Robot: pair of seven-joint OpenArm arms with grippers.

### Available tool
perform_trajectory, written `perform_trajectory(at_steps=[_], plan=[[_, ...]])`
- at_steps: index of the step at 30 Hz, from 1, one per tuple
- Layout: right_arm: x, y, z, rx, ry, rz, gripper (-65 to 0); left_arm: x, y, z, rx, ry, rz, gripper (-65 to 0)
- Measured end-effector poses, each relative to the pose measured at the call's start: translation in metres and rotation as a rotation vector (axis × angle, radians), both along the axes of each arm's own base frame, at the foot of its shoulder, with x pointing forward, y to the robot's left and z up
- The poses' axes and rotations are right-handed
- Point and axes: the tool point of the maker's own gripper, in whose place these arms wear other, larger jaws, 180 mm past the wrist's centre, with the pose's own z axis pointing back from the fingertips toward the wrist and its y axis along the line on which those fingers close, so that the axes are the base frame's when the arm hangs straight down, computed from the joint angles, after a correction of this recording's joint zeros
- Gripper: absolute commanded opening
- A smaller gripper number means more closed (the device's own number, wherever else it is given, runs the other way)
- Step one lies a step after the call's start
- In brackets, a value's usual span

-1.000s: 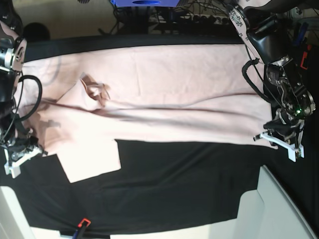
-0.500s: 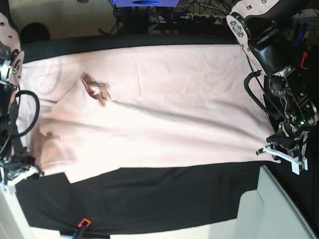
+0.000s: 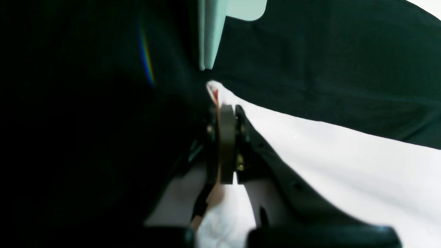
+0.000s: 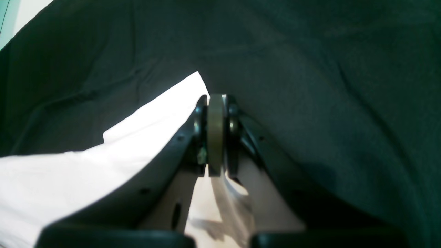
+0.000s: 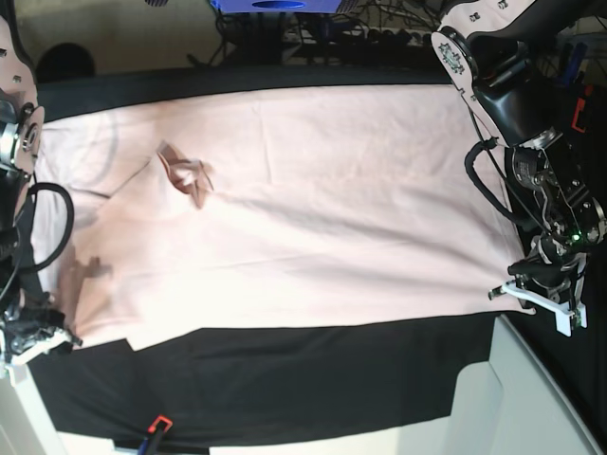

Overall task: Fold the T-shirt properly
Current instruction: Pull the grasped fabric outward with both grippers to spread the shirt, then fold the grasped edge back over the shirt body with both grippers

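Observation:
The pale pink T-shirt (image 5: pixel 313 209) lies spread, plain side up, across the black table cloth (image 5: pixel 313 379), with a small crumpled fold (image 5: pixel 185 172) near its left end. My left gripper (image 5: pixel 536 296) is at the shirt's near right corner. In the left wrist view this left gripper (image 3: pixel 225 110) is shut on the T-shirt (image 3: pixel 344 165) at its edge. My right gripper (image 5: pixel 43 339) is at the near left corner. The right wrist view shows the right gripper (image 4: pixel 215 101) shut on a corner of the T-shirt (image 4: pixel 103 165).
A pale grey-white box (image 5: pixel 531 398) stands at the front right, close to my left gripper; its edge (image 3: pixel 210 31) shows in the left wrist view. A small red and blue object (image 5: pixel 156 428) lies at the table's front edge. Cables and a blue item sit behind the table.
Both grippers have drawn the shirt's near edge toward the table's front, so the shirt lies wider and flatter. The flap that stuck out at the lower left now sticks out less past that edge.

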Motion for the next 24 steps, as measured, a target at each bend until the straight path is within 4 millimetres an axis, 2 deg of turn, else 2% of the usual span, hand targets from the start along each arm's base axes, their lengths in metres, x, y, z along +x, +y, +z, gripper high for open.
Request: perform_trajectory(at_steps=[5,8,16,18,24], plan=[[-0.01,-0.014,-0.007,-0.024,-0.054,-0.037,-65.0,-0.003,0.004,-0.001,0.001,0.003,0.01,-65.0],[-0.019,-0.014,-0.017,-0.027,-0.042,-0.043,-65.0,-0.003,0.004,0.001,0.004,-0.003,0.01,-65.0],[-0.019,-0.012,-0.018,-0.022,-0.047,-0.042,-65.0,-0.006,0.006,0.031,0.07,-0.067,0.001,-65.0],[-0.019,-0.013,-0.018,-0.022,-0.047,-0.042,-65.0,-0.01,0.006,0.028,0.073,-0.062,-0.003,-65.0],[-0.035,-0.012,-0.034,-0.022,-0.008,-0.037,-65.0,-0.034,0.005,0.001,0.071,0.015,-0.003,-65.0]])
